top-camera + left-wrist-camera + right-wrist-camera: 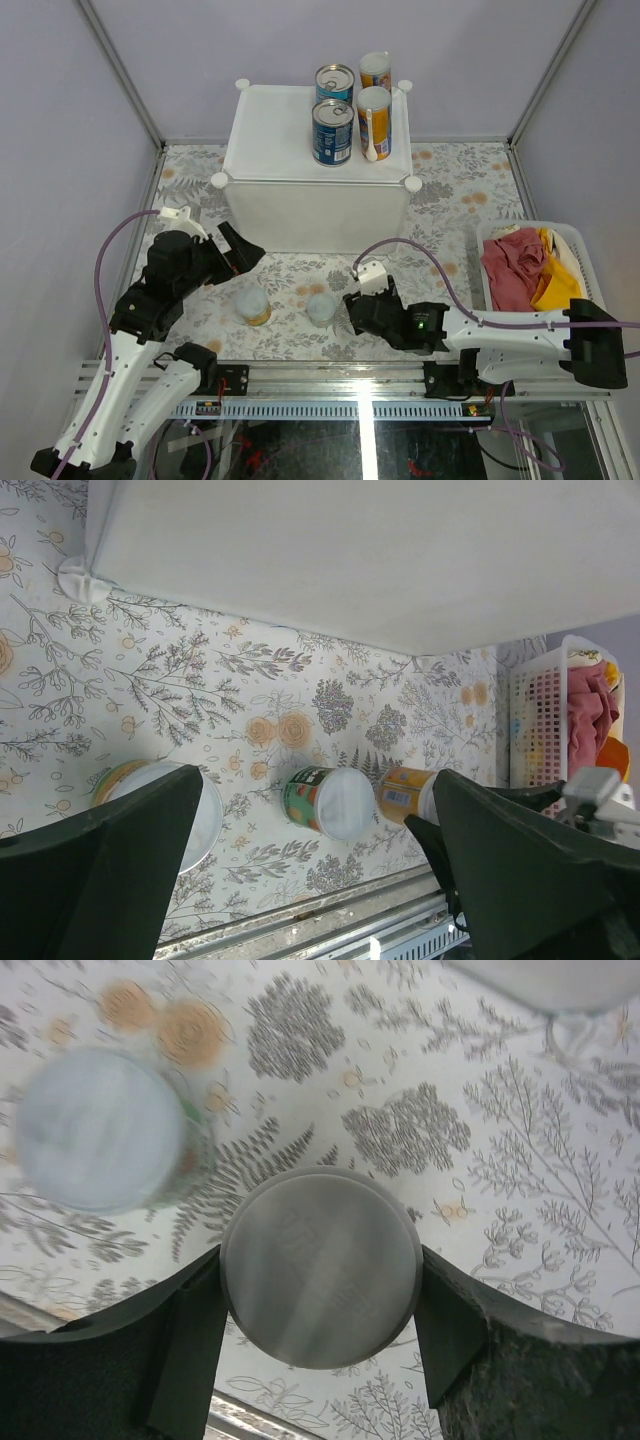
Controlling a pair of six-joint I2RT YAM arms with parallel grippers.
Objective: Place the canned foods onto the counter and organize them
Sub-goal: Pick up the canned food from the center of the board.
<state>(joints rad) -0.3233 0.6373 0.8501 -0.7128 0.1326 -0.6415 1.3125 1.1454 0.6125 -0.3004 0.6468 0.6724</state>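
Two arms reach in from six o'clock over the flower-patterned table point(460, 190). At about eight o'clock the left gripper point(240, 256) hangs with its fingers spread wide and nothing between them. At its five o'clock stands a short pale-lidded can point(252, 304), upright on the table and apart from the fingers. At that can's three o'clock, near but not touching, a green-labelled can point(325, 800) also stands upright.

Toward twelve o'clock from both sits the counter point(270, 130), a white cube with round corner knobs. Four cans stand upright in a tight two-by-two block at the two o'clock part of its top. These are a front blue tin point(332, 131) and a rear blue tin point(335, 83), with a front yellow can point(373, 122) and a rear yellow can point(375, 70) at their three o'clock.

Low at six o'clock, just at the green-labelled can's three o'clock, the right gripper point(352, 312) pinches an upright orange-labelled can point(320, 1265), one finger pressed against each side of its grey lid. At the table's three o'clock a white slatted basket point(560, 228) holds red and yellow cloth.
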